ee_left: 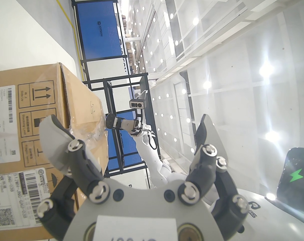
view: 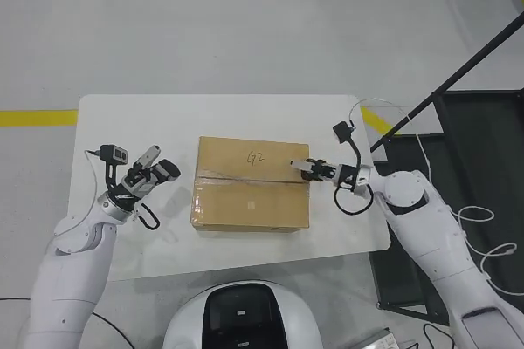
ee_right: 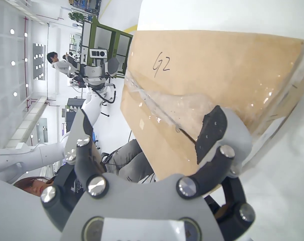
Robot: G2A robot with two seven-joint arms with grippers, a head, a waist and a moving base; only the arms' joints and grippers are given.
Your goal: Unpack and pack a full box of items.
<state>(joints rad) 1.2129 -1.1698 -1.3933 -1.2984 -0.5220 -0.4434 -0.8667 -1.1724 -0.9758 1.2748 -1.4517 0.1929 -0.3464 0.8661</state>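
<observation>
A closed brown cardboard box (view: 251, 183) marked with a handwritten "G2" stands in the middle of the white table (view: 131, 122). Clear tape (view: 244, 179) runs along its top seam. My right gripper (view: 306, 167) is open at the box's right end, over the seam. In the right wrist view one of its fingers (ee_right: 214, 131) lies on the box (ee_right: 217, 63) beside the crinkled tape (ee_right: 172, 104). My left gripper (view: 157, 167) hangs open a little left of the box, holding nothing. The left wrist view shows the left gripper (ee_left: 129, 131) open beside the labelled box side (ee_left: 29, 116).
A black metal rack (view: 472, 131) stands close to the table's right edge, with white cables trailing over it. A yellow line (view: 26, 117) crosses the floor beneath the table. Bare table surface lies left of and behind the box.
</observation>
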